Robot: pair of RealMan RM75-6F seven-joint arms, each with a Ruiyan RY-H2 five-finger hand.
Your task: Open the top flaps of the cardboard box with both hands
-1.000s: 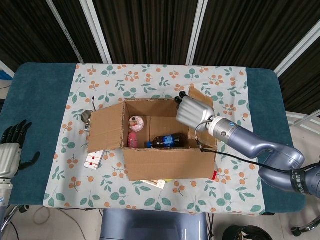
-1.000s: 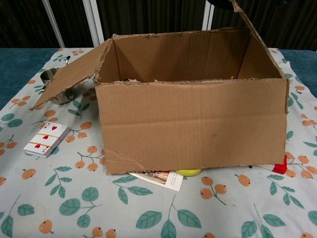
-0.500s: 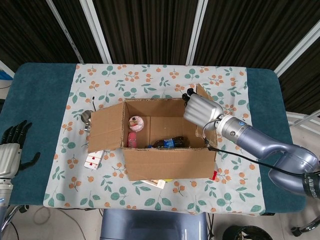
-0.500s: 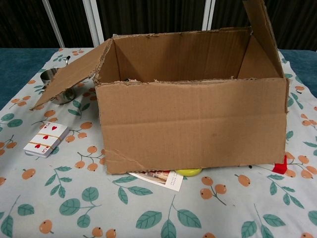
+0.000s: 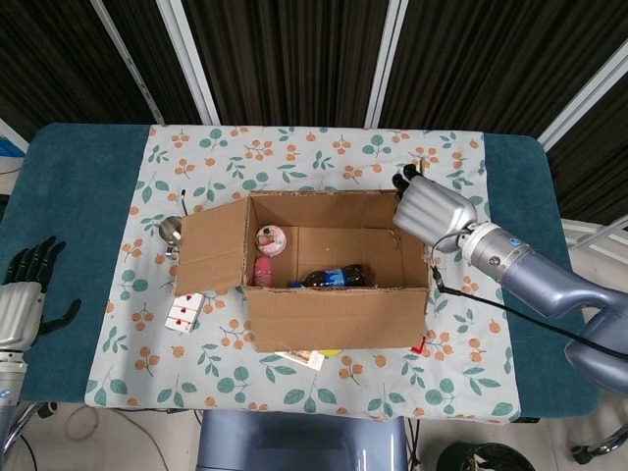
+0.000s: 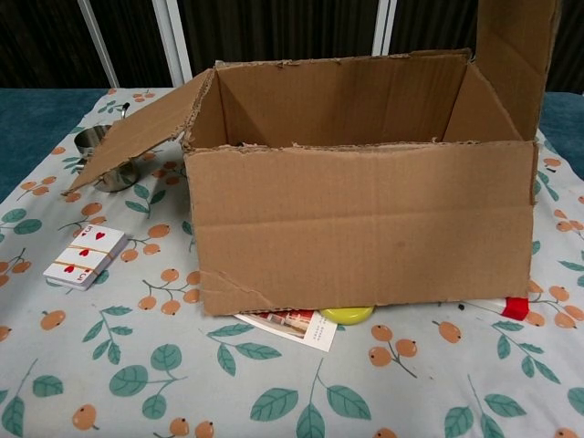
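The cardboard box [image 5: 334, 265] sat near the middle of the table [image 5: 88, 196], its long axis running left to right across the robot's front and its mouth facing straight up, with a dark bottle [image 5: 329, 278] and a small round tub [image 5: 269, 239] visible inside. The job looked close to done: the left flap [image 5: 211, 250] hung folded outward and down, while the right flap [image 6: 516, 55] stood roughly upright and seemingly needed pushing further out. The right hand [image 5: 432, 211] pressed against that flap, how its fingers lay being unclear, and the left hand [image 5: 25, 289] waited well apart at the table's edge with fingers spread, holding nothing.
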